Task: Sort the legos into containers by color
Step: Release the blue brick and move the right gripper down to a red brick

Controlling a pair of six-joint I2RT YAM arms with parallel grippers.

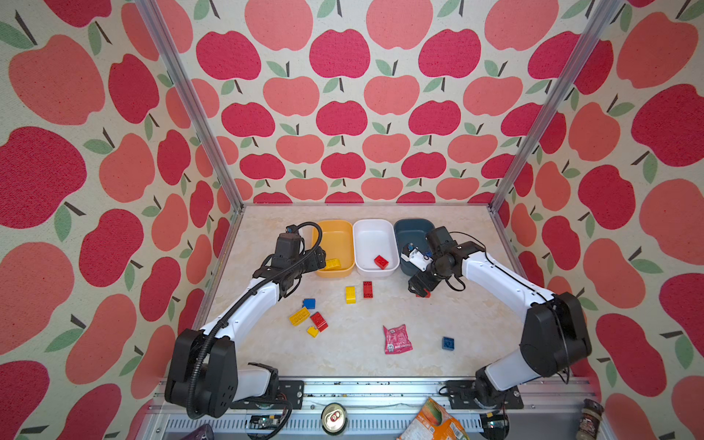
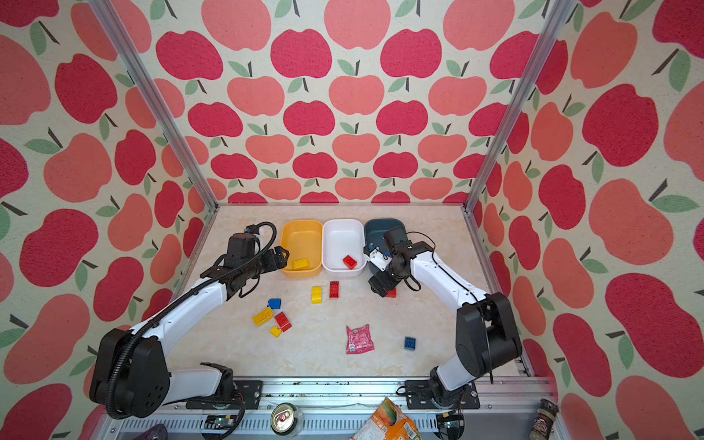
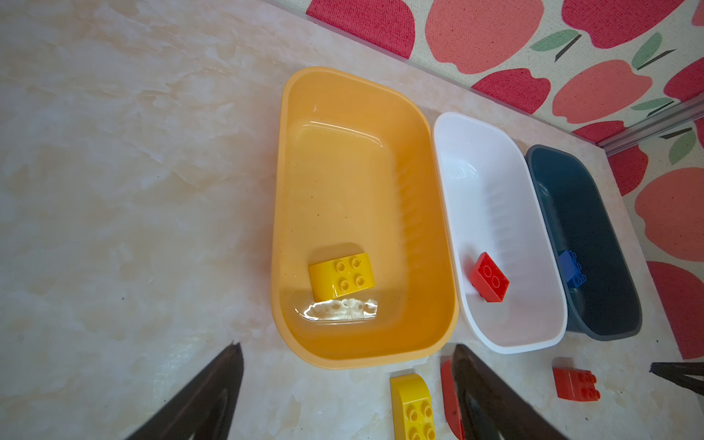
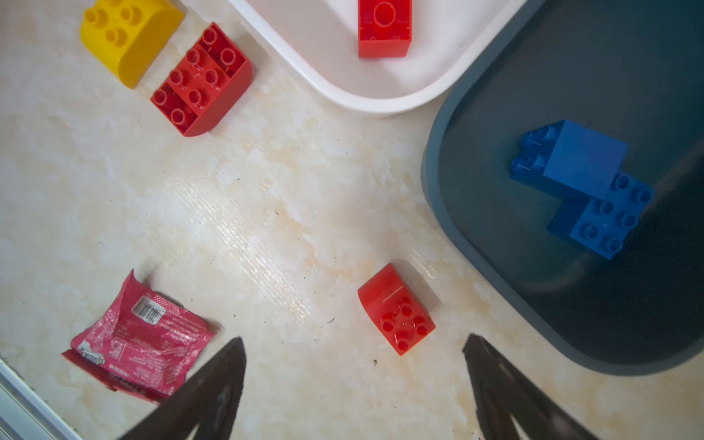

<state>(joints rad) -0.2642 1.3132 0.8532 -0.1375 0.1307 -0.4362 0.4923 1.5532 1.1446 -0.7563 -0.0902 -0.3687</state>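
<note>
Yellow-orange bin holds a yellow brick, white bin a red brick, dark blue-grey bin two blue bricks. A long red brick lies on the worktop, long axis toward the bins; both arms' jaws gape empty.

- Both top views were bright and evenly lit, and the apple-print walls bowed outward toward the frame edges.
- In the right wrist view a streaky sheen lay on the worktop just ahead of the right hand, whose fingers looked dark and soft-edged.
- A white glare patch sat on the floor of the yellow-orange bin, ahead of the left hand.
- The dark blue-grey bin beside the right hand was dim inside.
- The red brick nearest that hand threw a short, soft shadow.
</note>
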